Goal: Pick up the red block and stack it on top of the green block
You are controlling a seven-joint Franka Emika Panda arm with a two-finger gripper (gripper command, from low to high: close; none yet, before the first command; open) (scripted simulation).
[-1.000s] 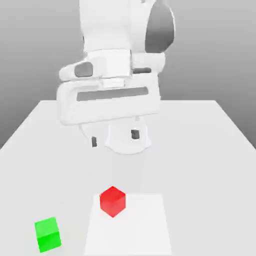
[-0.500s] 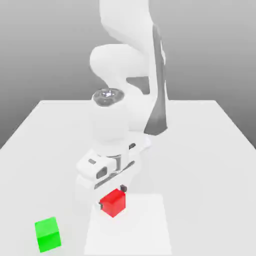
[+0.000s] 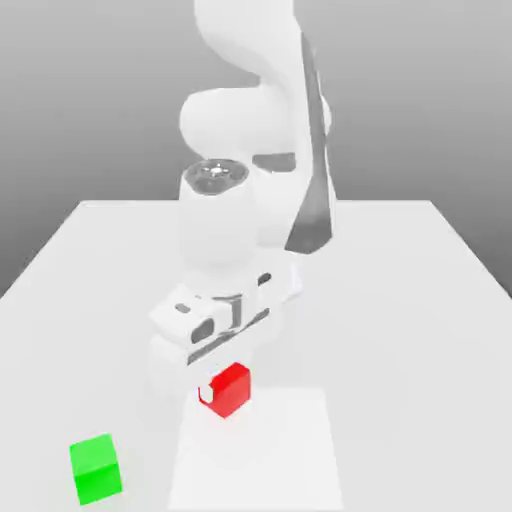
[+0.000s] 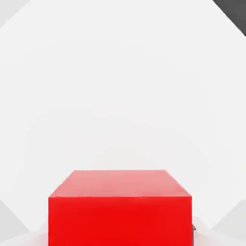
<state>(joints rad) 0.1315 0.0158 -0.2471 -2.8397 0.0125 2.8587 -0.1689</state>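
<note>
The red block [image 3: 232,390] is a small bright-red cube at the table's front middle, at the far left corner of a paler square patch [image 3: 256,455]. My gripper [image 3: 226,384] has come down on it from above and is shut on it, with the white hand covering the block's top. In the hand view the red block [image 4: 120,207] looms large and close between the fingers. The green block [image 3: 96,468] is a same-sized bright-green cube lying on the table toward the exterior view's left, near the front edge, well apart from the gripper.
The white table [image 3: 400,300] spreads wide to the exterior view's right and behind the arm. The robot's own white base and upper links [image 3: 255,150] rise at the back middle.
The arm swung down from high above the table onto the red block and the fingers shut on it. The block now shows slightly higher than half a second ago. The green block has not moved.
</note>
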